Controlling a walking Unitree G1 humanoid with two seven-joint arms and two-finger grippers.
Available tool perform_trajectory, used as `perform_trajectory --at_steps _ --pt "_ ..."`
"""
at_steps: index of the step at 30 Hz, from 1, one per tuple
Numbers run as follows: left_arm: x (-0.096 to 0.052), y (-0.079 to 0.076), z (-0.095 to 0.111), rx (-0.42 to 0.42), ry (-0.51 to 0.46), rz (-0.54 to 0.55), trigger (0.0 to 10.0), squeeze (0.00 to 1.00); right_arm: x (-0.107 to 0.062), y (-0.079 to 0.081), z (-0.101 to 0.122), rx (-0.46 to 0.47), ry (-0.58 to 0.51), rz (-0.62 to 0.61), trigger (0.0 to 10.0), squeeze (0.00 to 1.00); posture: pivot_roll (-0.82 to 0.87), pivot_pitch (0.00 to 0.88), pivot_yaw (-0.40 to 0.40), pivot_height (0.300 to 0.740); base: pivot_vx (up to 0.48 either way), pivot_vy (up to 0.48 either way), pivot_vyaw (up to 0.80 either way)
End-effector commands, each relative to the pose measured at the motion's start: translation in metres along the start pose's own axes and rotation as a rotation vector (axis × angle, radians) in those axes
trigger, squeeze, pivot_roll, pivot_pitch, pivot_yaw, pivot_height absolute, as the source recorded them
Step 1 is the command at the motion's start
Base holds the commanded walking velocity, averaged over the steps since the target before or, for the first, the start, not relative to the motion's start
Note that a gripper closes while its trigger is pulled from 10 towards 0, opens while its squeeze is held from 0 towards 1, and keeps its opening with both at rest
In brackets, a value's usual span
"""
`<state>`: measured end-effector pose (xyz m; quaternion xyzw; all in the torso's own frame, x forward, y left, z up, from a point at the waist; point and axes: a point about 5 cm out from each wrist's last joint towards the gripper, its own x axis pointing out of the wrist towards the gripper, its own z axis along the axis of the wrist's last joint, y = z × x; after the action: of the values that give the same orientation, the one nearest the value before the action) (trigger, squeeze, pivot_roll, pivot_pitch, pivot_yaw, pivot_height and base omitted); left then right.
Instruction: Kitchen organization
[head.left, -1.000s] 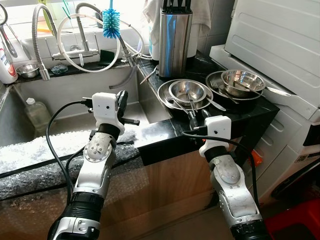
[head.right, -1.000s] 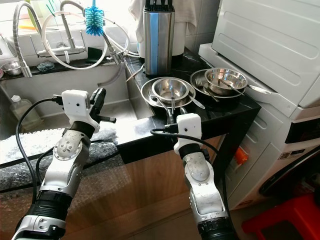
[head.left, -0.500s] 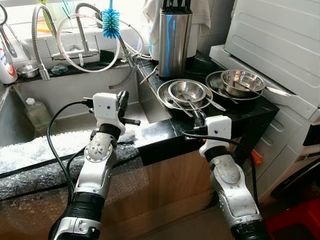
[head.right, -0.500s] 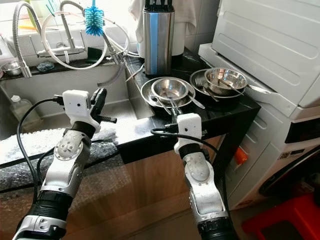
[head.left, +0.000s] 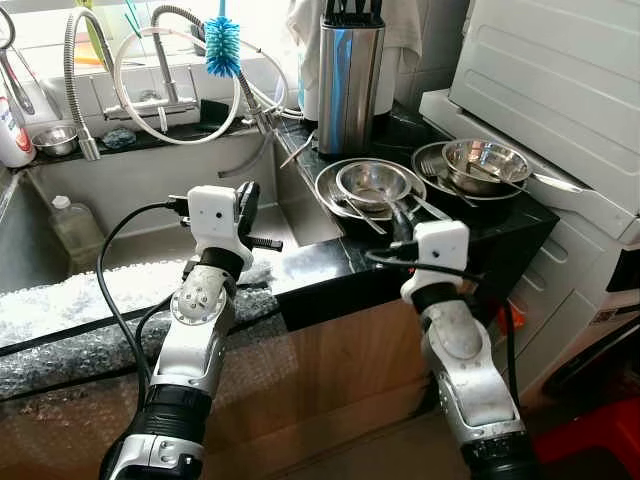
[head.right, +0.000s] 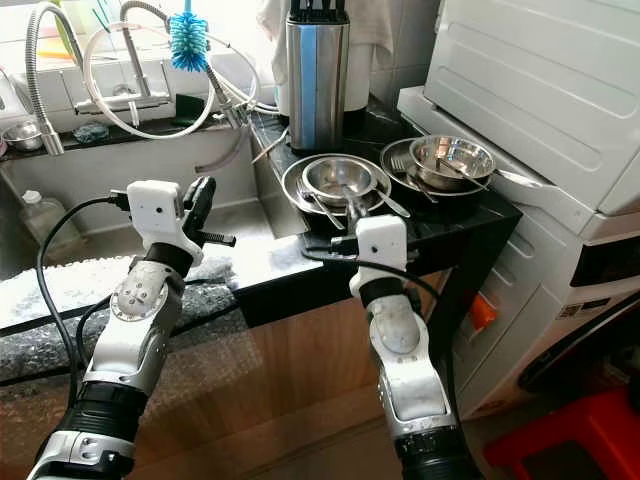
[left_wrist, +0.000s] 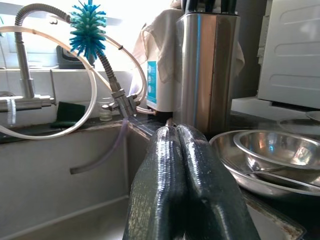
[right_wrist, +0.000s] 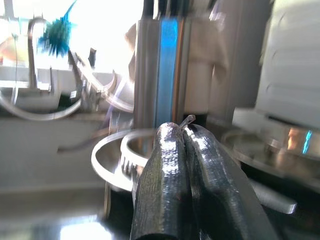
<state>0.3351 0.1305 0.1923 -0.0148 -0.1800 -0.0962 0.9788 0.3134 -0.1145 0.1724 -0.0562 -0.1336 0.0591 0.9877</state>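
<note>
Since a second ago our right gripper (head.left: 401, 215) has risen from the counter's front edge and pushed forward, so its tip now reaches the near rim of the stacked steel bowls (head.left: 372, 185). The left arm has barely shifted.

Those bowls, with cutlery lying across them, sit on the black counter (head.left: 520, 222) just right of the sink (head.left: 150, 215). A second set of bowls (head.left: 484, 164) stands just beside them, nearer the white appliance (head.left: 560, 90). Behind both stands the steel knife block (head.left: 350, 80).

Our right gripper's fingers (right_wrist: 172, 165) are pressed together, with a thin curved metal piece pinched at their tip. Our left gripper (head.left: 246, 205) hovers over the sink edge, its fingers (left_wrist: 185, 180) also pressed together, holding nothing.

We judge that the advance puts the right arm within reach of the near bowls and their cutlery, so lifting the pinched piece of cutlery from that stack looks like the step in hand; the fingers have to stay shut.
</note>
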Motion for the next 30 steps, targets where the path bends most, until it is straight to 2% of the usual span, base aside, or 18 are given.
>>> perform_trajectory --at_steps 1,11,12,16,17,20,22,23,24,26,30 --pt "0.001 -0.003 0.0 -0.002 0.005 -0.016 10.0 0.0 0.004 0.0 0.011 0.001 -0.033 -0.016 0.0 0.0 -0.12 0.0 -0.004 0.74 0.0 0.0 0.0" --pt "0.002 -0.006 0.001 -0.006 0.001 -0.023 10.0 0.0 0.007 0.016 0.027 0.048 -0.087 0.042 0.0 0.0 -0.11 0.0 -0.006 0.74 0.0 0.0 0.0" --pt "0.002 -0.006 0.001 -0.006 0.001 -0.022 10.0 0.0 0.008 0.018 0.03 0.047 -0.093 0.07 10.0 0.0 -0.12 0.0 -0.007 0.74 0.0 0.0 0.0" --pt "0.004 -0.005 -0.001 -0.096 0.016 0.014 10.0 0.0 0.01 0.022 0.04 0.097 -0.133 0.119 10.0 0.0 -0.12 0.0 -0.008 0.74 0.0 0.0 0.0" --pt "0.006 -0.004 -0.002 -0.186 0.04 0.044 10.0 0.0 0.01 0.024 0.046 0.122 -0.159 0.155 10.0 0.0 -0.12 0.0 -0.008 0.74 0.0 0.0 0.0" --pt "0.008 -0.002 -0.004 -0.277 0.062 0.066 10.0 0.0 0.01 0.027 0.053 0.163 -0.186 0.206 10.0 0.0 -0.12 0.0 -0.008 0.74 0.0 0.0 0.0" --pt "0.009 -0.002 -0.004 -0.349 0.075 0.063 10.0 0.0 0.007 0.031 0.063 0.264 -0.219 0.275 10.0 0.0 -0.12 0.0 -0.009 0.74 0.0 0.0 0.0" --pt "0.009 -0.002 -0.004 -0.349 0.075 0.063 10.0 0.0 0.007 0.031 0.063 0.264 -0.219 0.275 10.0 0.0 -0.12 0.0 -0.009 0.74 0.0 0.0 0.0" --pt "0.011 -0.001 -0.002 -0.394 0.07 0.067 10.0 0.0 0.006 0.032 0.066 0.33 -0.23 0.306 10.0 0.0 -0.12 0.0 -0.008 0.74 0.0 0.0 0.0" --pt "0.014 0.0 0.002 -0.482 0.062 0.083 10.0 0.0 0.003 0.032 0.069 0.395 -0.24 0.33 10.0 0.0 -0.12 0.0 -0.009 0.74 0.0 0.0 0.0" --pt "0.02 0.004 0.01 -0.563 0.042 0.09 10.0 0.0 0.0 0.032 0.07 0.479 -0.247 0.361 10.0 0.0 -0.12 0.0 -0.008 0.74 0.0 0.0 0.0"
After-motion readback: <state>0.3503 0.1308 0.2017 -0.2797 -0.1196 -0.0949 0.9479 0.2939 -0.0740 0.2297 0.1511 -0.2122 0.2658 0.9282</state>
